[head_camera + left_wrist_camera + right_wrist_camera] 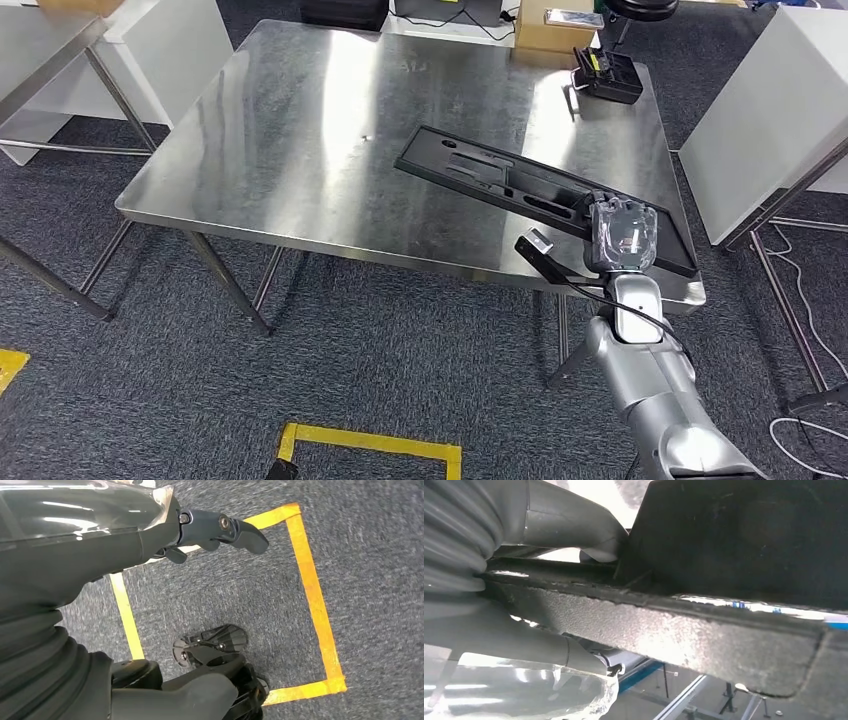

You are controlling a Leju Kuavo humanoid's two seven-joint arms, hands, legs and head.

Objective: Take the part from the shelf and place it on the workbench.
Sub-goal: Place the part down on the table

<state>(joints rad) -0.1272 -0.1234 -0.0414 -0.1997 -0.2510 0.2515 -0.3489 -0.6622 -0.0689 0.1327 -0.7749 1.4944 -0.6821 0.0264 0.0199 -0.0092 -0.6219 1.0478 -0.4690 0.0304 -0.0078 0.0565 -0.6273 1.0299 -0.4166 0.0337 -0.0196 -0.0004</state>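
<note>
Steel workbench on grey carpet. My right hand grips the black moulded part tray by its near end, fingers wrapped over the rim; far end reaches out over the bench. Recesses look empty. Still held firmly, I judge. Left hand hangs loosely open, holding nothing.

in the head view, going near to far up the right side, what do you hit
my right forearm → right hand gripping the black tray part at its near end → black device at the workbench's far edge → cardboard box
</note>
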